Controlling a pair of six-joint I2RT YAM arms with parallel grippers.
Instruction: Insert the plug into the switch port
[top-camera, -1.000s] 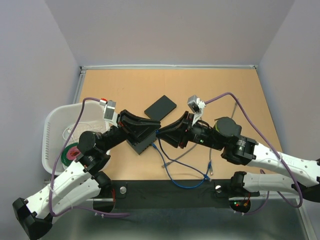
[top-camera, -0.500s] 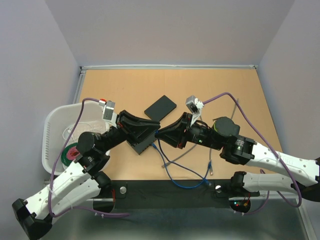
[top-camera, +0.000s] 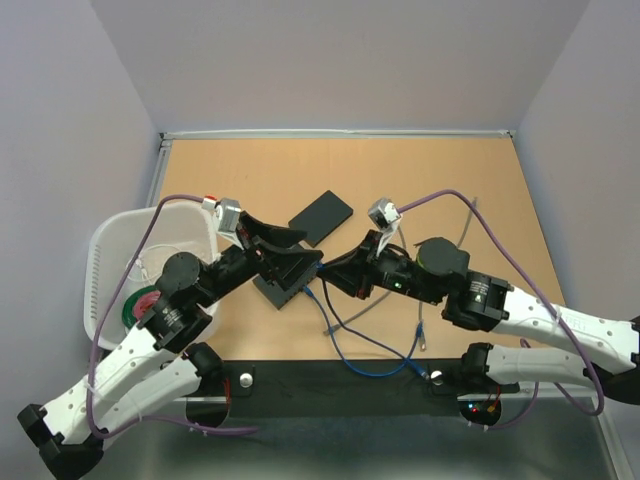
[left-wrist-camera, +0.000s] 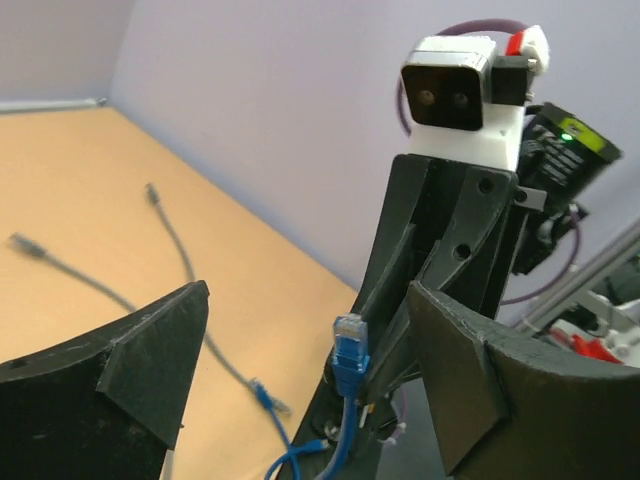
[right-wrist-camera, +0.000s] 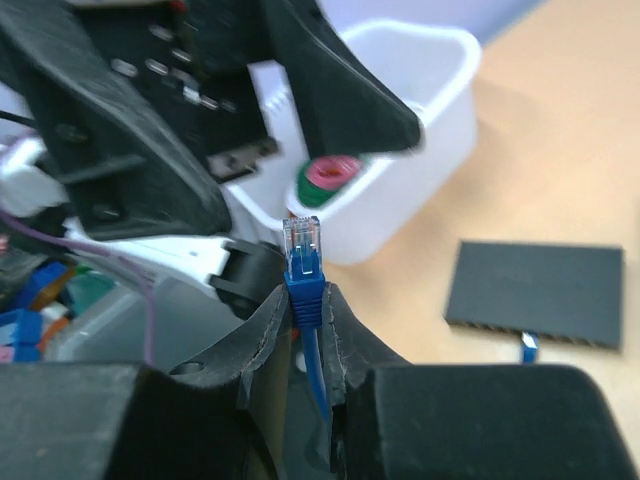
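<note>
Grip, right: my right gripper is closed on the plug. Both fingers pinch its blue boot, and the clear tip protrudes beyond them.
Plug position: in the air and clear of any port, high above the table between my grippers, tip pointing toward my left arm.
Lead: the cable runs back from the plug under my right wrist and loops loose on the table.
Grip, left: my left gripper stands wide open and holds nothing. Its fingers spread above the switch, and the plug shows between them in the left wrist view.
Switch: a dark box on the table. Its port face shows in the right wrist view, with a blue cable plugged in.
Surroundings: a flat black slab lies just behind the switch, and a white basket sits at the left edge.
Step in hand: judged as a handover in the air from my left gripper to my right. Insertion is not yet done.
Next move: square the plug tip to a port with the latch correctly oriented, then push straight in. Unbraced, the switch will likely slide, so closing my left gripper on it first seems advisable.
</note>
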